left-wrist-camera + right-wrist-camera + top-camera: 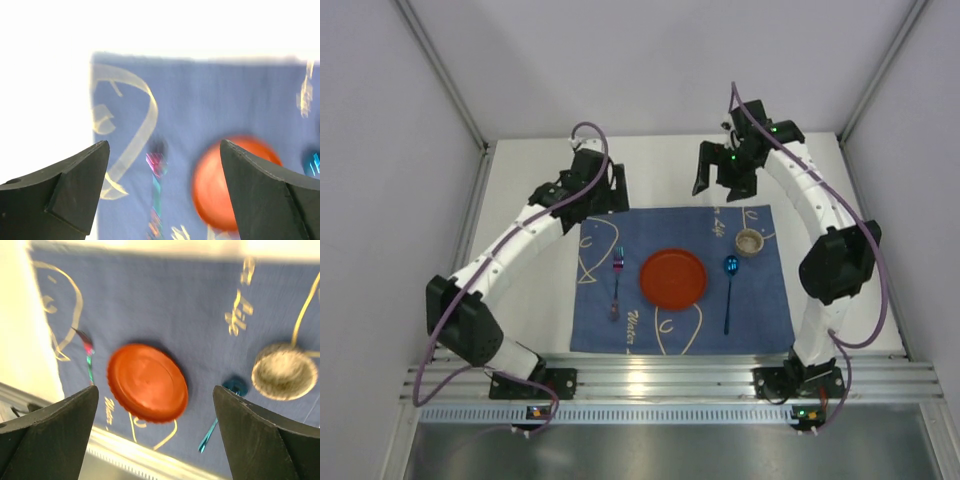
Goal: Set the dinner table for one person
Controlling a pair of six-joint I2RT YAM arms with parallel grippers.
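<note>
Grey-walled cell, white dinner table (660,170) carrying a blue cloth (770,300) near its front edge. On cloth: orange plate (673,278) centre, fork (617,285) left, spoon (730,290) right, small beige cup (749,241) far right. Looks essentially set. Left gripper (164,145) and right gripper (155,390) over far cloth edge, fingers spread wide, empty. Main risk: dipping low on retreat, snagging cloth, dragging cutlery askew or tipping cup.

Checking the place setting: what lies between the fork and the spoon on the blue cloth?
The orange plate, touching neither fork nor spoon; clearest in the top view.
</note>
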